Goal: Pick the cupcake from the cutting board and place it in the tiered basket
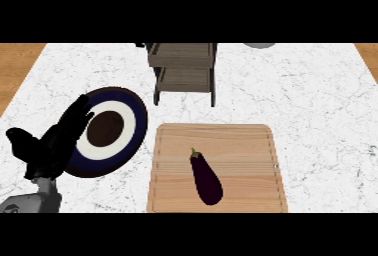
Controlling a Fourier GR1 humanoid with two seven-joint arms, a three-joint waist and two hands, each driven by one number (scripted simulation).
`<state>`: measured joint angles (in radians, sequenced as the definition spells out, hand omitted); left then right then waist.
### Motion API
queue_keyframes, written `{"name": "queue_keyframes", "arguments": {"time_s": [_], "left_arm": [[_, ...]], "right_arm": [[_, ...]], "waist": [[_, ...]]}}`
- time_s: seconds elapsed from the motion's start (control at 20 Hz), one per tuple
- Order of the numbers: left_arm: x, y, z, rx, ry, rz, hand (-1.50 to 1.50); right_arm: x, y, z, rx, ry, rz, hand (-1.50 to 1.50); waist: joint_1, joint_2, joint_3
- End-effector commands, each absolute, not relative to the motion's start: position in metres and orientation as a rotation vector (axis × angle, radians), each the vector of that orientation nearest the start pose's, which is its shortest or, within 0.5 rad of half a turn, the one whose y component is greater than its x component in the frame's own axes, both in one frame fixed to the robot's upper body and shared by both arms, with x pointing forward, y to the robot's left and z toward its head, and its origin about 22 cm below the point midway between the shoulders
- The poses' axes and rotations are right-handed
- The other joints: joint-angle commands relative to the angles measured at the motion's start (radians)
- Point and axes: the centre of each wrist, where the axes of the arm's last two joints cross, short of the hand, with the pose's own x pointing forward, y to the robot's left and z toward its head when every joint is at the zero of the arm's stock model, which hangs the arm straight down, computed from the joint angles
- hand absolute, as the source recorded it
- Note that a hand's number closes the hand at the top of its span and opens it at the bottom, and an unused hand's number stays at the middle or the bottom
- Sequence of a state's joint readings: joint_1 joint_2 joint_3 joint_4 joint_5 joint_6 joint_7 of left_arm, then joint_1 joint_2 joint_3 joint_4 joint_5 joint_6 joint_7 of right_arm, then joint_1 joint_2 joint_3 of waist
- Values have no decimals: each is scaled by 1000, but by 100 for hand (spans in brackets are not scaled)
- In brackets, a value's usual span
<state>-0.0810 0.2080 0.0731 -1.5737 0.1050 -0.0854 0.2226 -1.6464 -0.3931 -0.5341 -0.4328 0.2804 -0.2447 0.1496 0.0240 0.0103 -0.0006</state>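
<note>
Since the pale wooden cutting board (pixel 244 140) shows only a dark purple aubergine (pixel 207 180), my open, empty left hand (pixel 53 144) risks grabbing the wrong thing.

White marble counter (pixel 317 110), flanking wood (pixel 15 65).

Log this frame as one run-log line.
left hand open, resting at plate | right hand not in view | cutting board holds eggplant | no cupcake seen | tiered basket behind board
</note>
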Motion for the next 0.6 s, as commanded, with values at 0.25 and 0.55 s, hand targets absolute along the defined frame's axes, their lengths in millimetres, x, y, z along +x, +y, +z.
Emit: {"name": "queue_keyframes", "arguments": {"time_s": [0.25,0.55], "left_arm": [[256,290,43,50,-1449,-113,0],[267,282,36,55,-1422,-119,0]], "right_arm": [[435,-331,404,-344,-1925,-221,-150],[422,-389,382,-345,-1937,-194,-150]], "waist": [[15,4,1],[11,8,1]]}}
